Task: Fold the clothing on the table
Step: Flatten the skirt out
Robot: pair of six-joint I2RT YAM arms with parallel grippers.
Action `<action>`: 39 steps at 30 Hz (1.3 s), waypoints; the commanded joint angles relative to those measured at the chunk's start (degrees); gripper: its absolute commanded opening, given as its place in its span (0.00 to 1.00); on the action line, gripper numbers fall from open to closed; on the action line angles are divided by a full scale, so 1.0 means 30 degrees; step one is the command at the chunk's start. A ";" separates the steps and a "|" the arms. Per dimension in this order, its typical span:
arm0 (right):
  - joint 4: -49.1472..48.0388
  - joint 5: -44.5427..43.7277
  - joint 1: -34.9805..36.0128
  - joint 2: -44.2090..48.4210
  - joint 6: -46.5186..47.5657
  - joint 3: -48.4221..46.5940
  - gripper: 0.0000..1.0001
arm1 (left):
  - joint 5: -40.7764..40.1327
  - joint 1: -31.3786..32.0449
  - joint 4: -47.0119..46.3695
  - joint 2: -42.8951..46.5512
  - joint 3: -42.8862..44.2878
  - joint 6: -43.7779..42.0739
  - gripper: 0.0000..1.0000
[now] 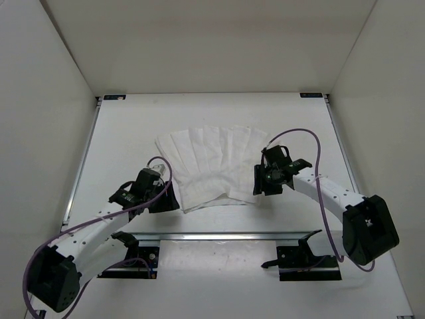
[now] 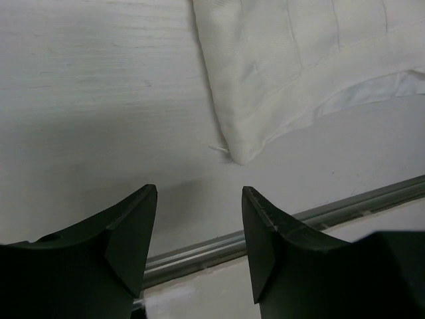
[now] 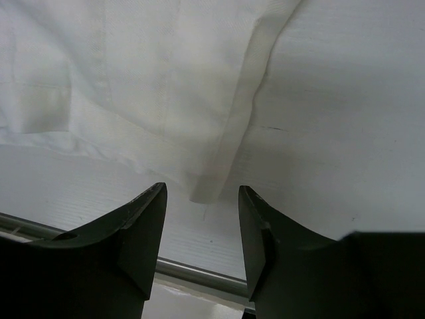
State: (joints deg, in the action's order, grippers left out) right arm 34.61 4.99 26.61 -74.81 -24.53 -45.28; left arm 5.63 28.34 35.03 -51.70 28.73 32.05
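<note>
The clothing (image 1: 212, 166) lies spread flat at the middle of the table (image 1: 126, 133), its pleat-like creases fanning toward the top of the overhead view. The left gripper (image 2: 199, 193) sits by the garment's lower-left corner, jaws parted with nothing between them. That corner lies just beyond the fingertips, in the upper centre of the left wrist view. The right gripper (image 3: 202, 189) is at the lower-right corner, jaws likewise parted, and a hem corner shows in the gap, not pinched. A metal rail (image 2: 319, 216) crosses below.
</note>
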 commanded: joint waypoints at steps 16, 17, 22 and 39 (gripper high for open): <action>-0.1985 -0.0287 0.0299 -0.1079 -0.0465 0.1440 0.34 | 0.0322 0.2184 -0.7952 -0.3709 -0.2193 0.4549 0.64; -0.2073 -0.0288 0.0213 -0.1109 -0.0464 0.1469 0.33 | 0.0263 0.2272 -0.8216 -0.3887 -0.2223 0.4550 0.64; -0.2189 -0.0113 0.0154 -0.1111 -0.0465 0.1498 0.06 | -0.0029 0.2449 -0.9009 -0.4796 -0.2254 0.4697 0.43; 0.0676 0.3668 -0.0435 0.5127 0.1176 -0.7513 0.00 | -0.3018 0.0691 0.0269 -0.2017 1.2028 -0.0459 0.00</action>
State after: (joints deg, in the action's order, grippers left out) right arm 35.07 13.87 24.99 -64.90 -22.76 -59.44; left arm 0.75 30.81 27.20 -63.31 52.84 35.33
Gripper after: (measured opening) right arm 0.010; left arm 0.035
